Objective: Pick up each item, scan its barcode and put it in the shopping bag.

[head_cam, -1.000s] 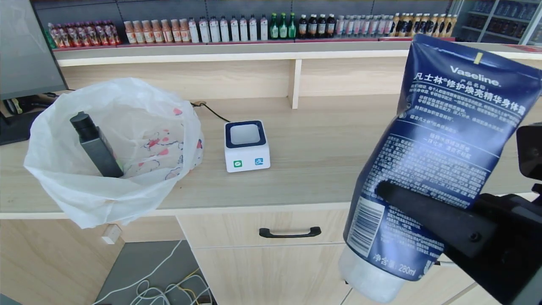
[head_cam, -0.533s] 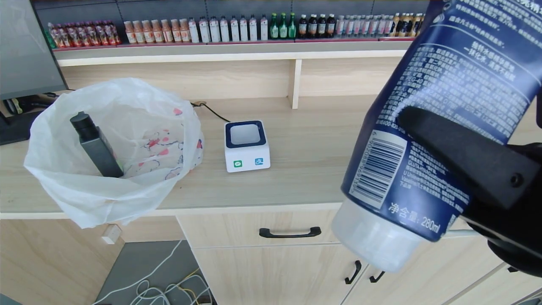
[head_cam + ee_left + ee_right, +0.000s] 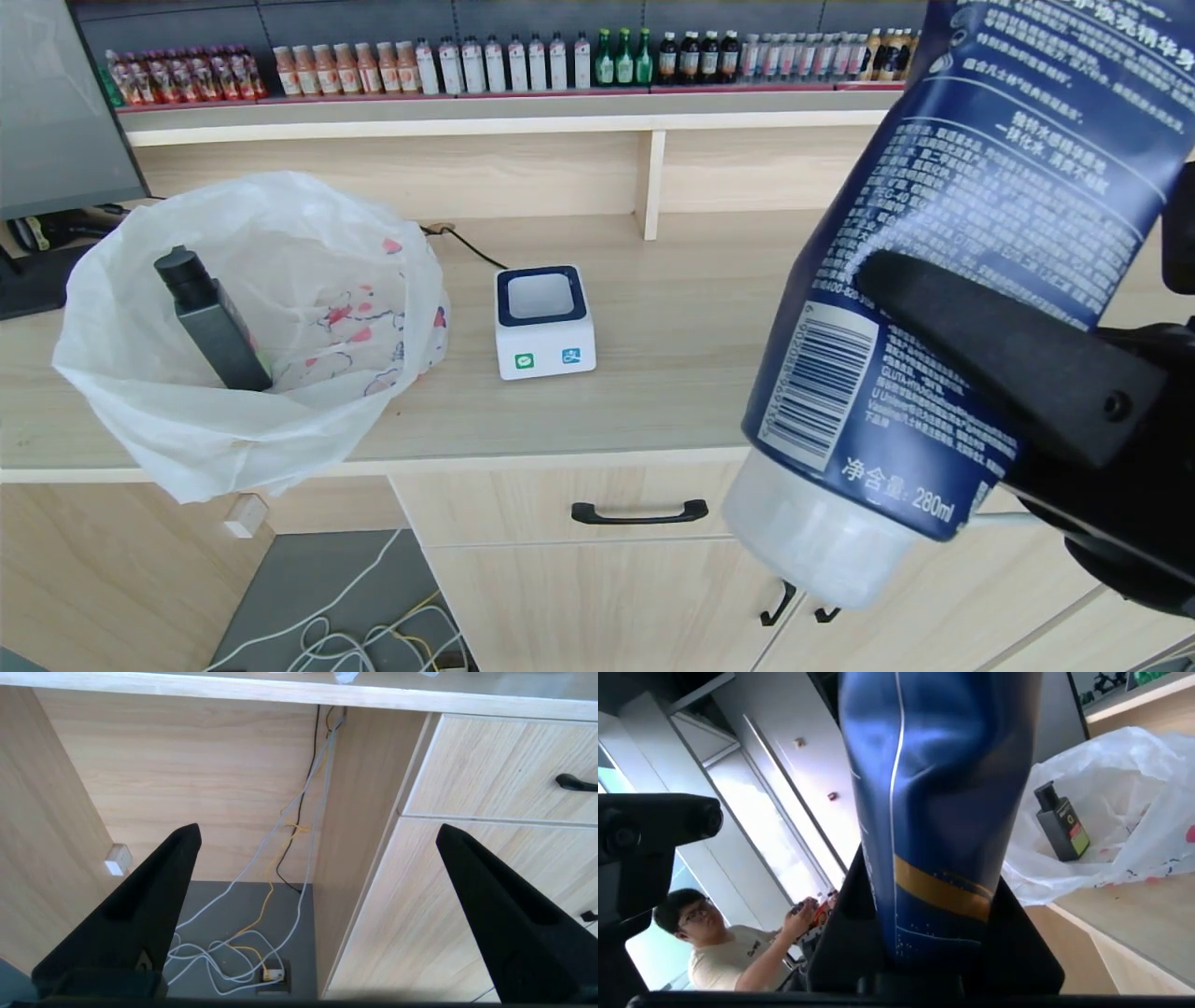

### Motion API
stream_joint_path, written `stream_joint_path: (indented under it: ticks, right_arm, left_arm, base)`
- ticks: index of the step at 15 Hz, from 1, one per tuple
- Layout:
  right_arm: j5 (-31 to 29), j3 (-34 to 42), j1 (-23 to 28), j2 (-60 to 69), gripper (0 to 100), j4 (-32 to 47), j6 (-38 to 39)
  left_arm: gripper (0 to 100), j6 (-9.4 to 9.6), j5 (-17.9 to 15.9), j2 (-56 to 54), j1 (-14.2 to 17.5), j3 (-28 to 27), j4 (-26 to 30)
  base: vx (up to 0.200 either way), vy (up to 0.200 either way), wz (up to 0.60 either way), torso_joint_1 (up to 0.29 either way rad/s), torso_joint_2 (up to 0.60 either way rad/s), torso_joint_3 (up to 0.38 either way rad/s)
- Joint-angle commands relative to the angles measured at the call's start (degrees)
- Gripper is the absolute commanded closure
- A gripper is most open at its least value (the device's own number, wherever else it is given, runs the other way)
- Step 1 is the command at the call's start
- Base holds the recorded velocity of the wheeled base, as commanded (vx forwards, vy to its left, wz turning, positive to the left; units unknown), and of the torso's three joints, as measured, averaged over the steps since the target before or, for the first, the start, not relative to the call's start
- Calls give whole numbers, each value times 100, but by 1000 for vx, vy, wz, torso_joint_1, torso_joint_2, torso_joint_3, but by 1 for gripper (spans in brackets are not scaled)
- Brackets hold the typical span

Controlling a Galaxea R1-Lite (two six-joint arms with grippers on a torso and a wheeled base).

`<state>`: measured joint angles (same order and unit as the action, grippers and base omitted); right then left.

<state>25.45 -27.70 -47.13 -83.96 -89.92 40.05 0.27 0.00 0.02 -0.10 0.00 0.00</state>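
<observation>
Right gripper [image 3: 932,922] clamps the blue tube [image 3: 980,168], barcode label [image 3: 822,373] showing, right of the scanner [image 3: 544,322]. Left gripper [image 3: 318,833]: released, fingers apart.

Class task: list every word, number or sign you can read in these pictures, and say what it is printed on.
"净含量: 280ml": near the cap end of the blue tube held in the right hand.
Tube's barcode digits and fine print: too small to read.
Scanner: two small icons, no words.
Black bottle in the shopping bag: label too small.
Shelf bottles: labels too small.
</observation>
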Motion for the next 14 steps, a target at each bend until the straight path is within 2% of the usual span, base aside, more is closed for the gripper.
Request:
stream_joint_path:
  ticks: [1, 14]
  right_arm:
    - [3, 10, 2, -33, 100, -8, -6]
    - [3, 124, -227, -174, 100, -8, -14]
  left_arm:
    - [0, 0, 0, -2, 1, 0, 0]
    - [0, -18, 0, -2, 1, 0, 0]
  base:
    - [0, 0, 0, 0, 0, 0]
    - [0, 0, 0, 0, 0, 0]
